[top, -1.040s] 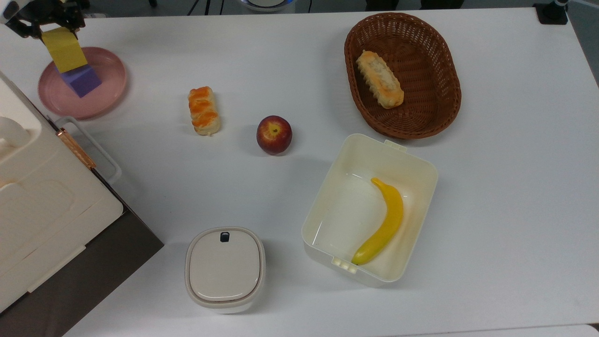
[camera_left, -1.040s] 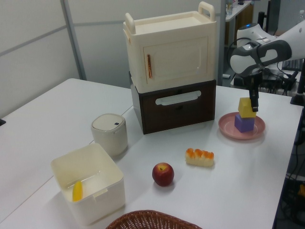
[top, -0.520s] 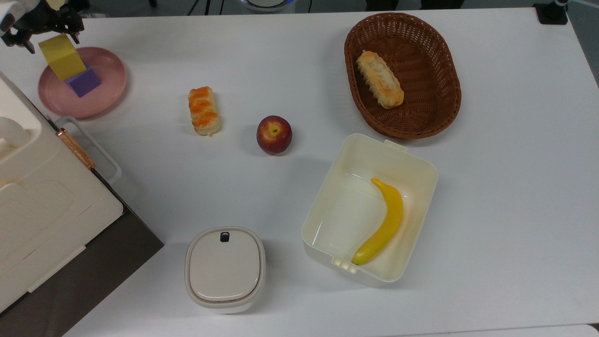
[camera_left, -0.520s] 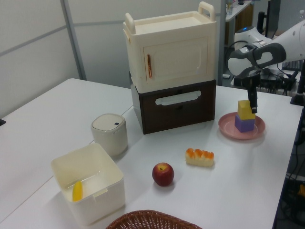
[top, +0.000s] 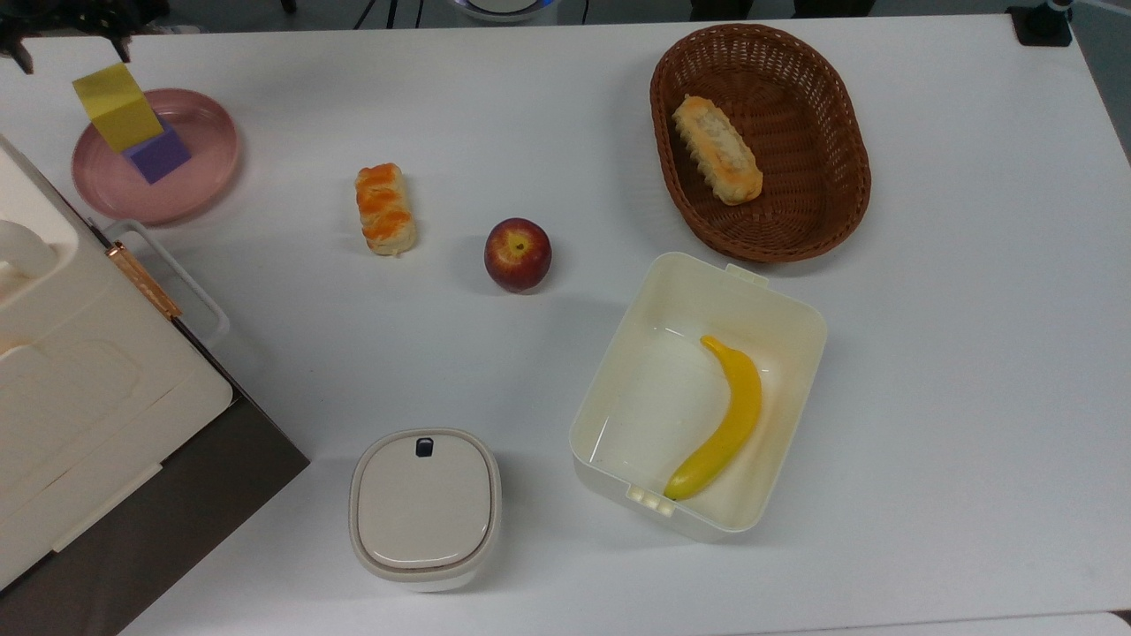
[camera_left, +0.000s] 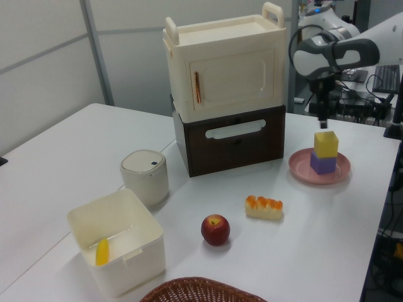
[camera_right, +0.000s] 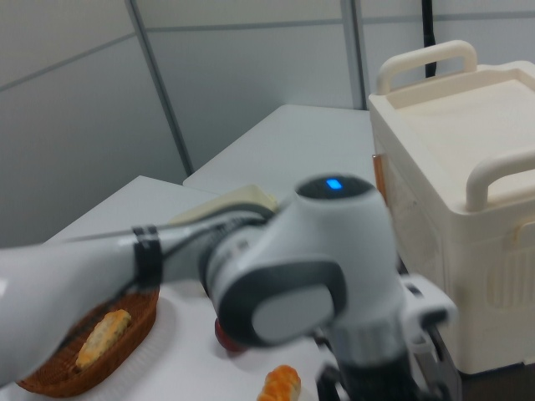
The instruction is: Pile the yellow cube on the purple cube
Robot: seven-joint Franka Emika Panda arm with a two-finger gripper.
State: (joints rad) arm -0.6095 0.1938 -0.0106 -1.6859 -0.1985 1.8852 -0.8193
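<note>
I am seeing the yellow cube (top: 117, 105), a matte sharp-edged block, sitting on the violet purple cube (top: 159, 155) inside the round pink plate (top: 199, 168) at the top view's left. The gripper (camera_left: 322, 119) is hanging above the stack, apart from it; whether its fingers are parted I cannot tell. Moving right, a glazed pastry (top: 383, 208) and a red apple (top: 518, 254) are lying on the white table (top: 954, 353). A banana (top: 723, 418) is resting in the cream plastic tub (top: 800, 305), and a bread loaf (top: 717, 148) is lying in the woven brown basket (top: 826, 212).
</note>
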